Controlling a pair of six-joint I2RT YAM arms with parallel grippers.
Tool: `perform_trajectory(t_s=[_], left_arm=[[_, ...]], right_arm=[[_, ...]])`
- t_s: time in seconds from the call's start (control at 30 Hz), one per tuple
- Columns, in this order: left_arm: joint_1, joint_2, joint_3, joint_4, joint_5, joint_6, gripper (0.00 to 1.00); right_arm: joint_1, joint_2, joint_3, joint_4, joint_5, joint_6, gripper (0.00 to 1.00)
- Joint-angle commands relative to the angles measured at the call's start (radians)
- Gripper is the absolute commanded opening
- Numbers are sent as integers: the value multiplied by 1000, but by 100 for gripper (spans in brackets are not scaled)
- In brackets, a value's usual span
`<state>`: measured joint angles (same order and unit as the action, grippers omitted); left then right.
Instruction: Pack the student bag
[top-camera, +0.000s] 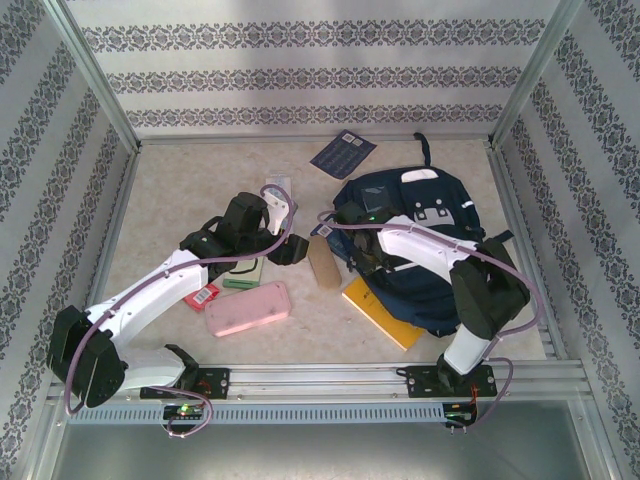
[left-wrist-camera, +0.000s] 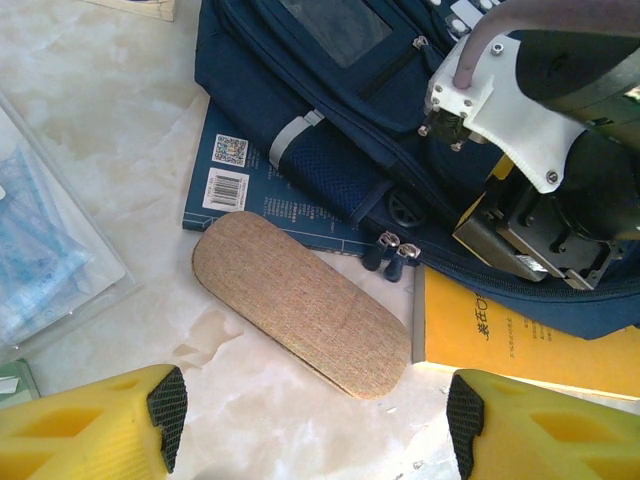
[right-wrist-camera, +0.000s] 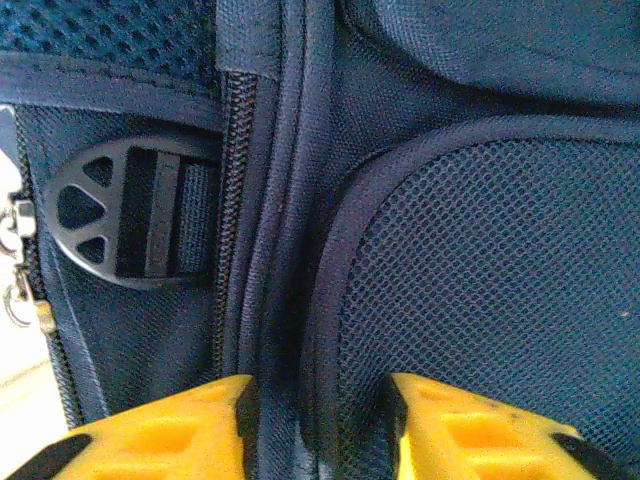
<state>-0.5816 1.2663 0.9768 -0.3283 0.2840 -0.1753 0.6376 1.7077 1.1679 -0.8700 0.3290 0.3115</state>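
1. The right gripper is set against the bag, its fingers astride a piped seam beside a zip. The seam is not yet pinched.
2. The left gripper is held partly open and empty above a tan case.
3. The bag is laid flat at the right of the bench and is closed as far as can be seen. A yellow book and a blue book are caught partly under its edge, not inside it.
4. Farther out, a pink case, a green item and a dark booklet are seen loose on the bench.
5. Nothing is seen packed, so the task is judged barely begun. The bag is yet to be opened and every item is yet to be loaded.
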Motion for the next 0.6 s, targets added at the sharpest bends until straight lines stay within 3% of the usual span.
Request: perform_trajectory(t_s=[0.0,0.17,0.2,0.37,0.57], left_arm=[[-10,8,-8,17,14,14,71],[-10,8,-12,20,12,13,71],[-11,11,-12,20,12,14,71],[-11,15,22,2,46,47,71],[-13,56,106,-8,132,89,69]], right_arm=[[-6,34,-30,23,61,2,32],[-17,37,-37,46,48,1,2],[-17,22,-38,50,47,0,0],[-30,-89,-31,45,-11,-9,0],[-95,-264,-44,73,-222,-9,0]])
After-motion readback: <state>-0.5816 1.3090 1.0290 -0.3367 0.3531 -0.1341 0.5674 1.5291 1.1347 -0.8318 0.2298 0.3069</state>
